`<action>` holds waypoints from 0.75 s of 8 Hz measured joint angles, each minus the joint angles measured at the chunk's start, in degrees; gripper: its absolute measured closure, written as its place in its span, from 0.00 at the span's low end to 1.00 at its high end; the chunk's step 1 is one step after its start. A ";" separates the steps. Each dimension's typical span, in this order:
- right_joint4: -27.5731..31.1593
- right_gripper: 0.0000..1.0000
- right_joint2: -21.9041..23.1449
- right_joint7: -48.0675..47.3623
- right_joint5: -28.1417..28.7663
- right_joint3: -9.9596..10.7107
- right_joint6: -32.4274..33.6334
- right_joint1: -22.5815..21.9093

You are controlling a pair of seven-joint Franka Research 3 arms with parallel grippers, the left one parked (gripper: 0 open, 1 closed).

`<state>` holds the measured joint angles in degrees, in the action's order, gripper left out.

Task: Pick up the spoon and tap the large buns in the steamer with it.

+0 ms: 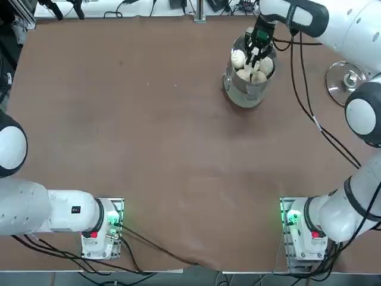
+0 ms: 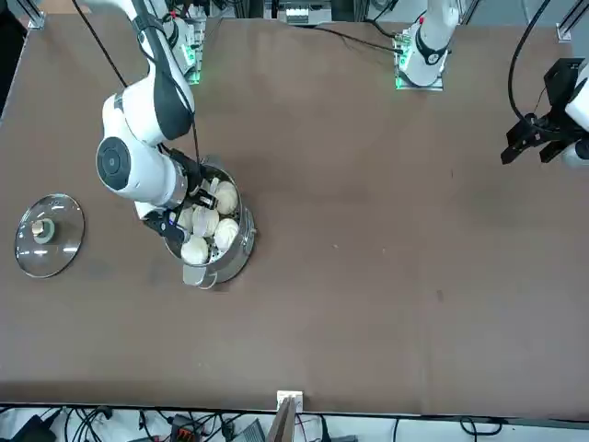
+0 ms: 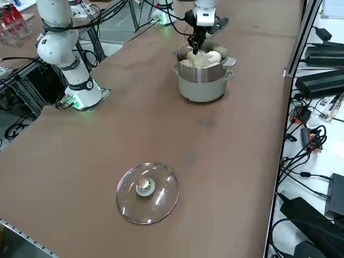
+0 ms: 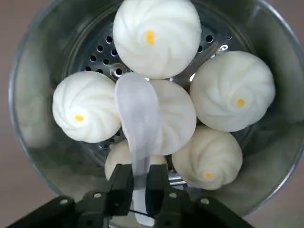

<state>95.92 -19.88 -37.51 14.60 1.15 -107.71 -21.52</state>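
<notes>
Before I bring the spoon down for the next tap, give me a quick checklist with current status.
1. Spoon clamped by the right end effector: ok.
2. Spoon bowl over the buns in the steamer: ok.
3. Six buns seated on the perforated tray: ok.
4. Spoon clear of the steamer wall: ok.
5. Glass lid off, lying apart on the table: ok.
6. Spoon touching a bun now: cannot tell.

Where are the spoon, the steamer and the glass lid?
spoon (image 4: 137,109), right wrist view, on its bowl.
steamer (image 3: 203,86), right side view, on its steel wall.
glass lid (image 3: 144,186), right side view, on its knob.
</notes>
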 joint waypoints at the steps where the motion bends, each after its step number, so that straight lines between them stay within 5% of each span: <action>1: -0.28 0.82 0.35 -0.47 0.00 0.01 0.06 0.00; 6: -0.26 0.82 -0.69 -0.93 0.00 0.04 0.84 0.00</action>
<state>95.66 -20.57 -38.43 14.60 1.19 -106.86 -21.53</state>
